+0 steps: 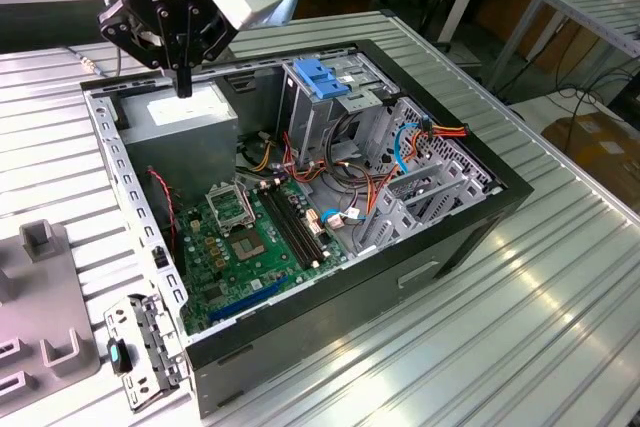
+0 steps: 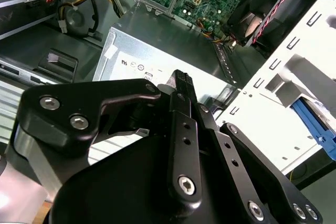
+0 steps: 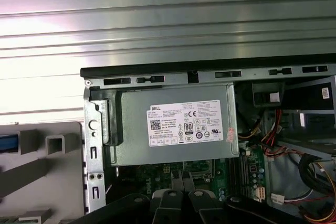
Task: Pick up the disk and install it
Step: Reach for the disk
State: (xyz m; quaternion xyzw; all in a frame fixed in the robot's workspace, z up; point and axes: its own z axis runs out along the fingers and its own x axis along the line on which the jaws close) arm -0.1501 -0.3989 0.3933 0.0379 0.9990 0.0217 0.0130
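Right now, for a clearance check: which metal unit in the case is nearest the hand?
The power supply, the grey box with the white sticker: the hand hangs over it. The drive cage with the blue latch stands farther off.

Disk (image 3: 7, 143): blue side rail showing in the first wrist view.
It lies on the grey fixture (image 3: 68, 182), at its edge; the body is hidden.

Open PC case (image 1: 400, 277) lies flat on ribbed alu bench (image 1: 520, 347). Grey PSU (image 1: 190, 122) w/ white sticker sits in case's far corner, ext. view's left. Green mobo (image 1: 245, 247) lies nearer the camera. Blue latch (image 1: 325, 77) tops grey drive cage (image 1: 330, 122). Orange/red cables (image 1: 385, 182) run beside the cage. Grey fixture (image 1: 40, 297) and metal bracket (image 1: 140, 352) lie outside the case, ext. view's left.
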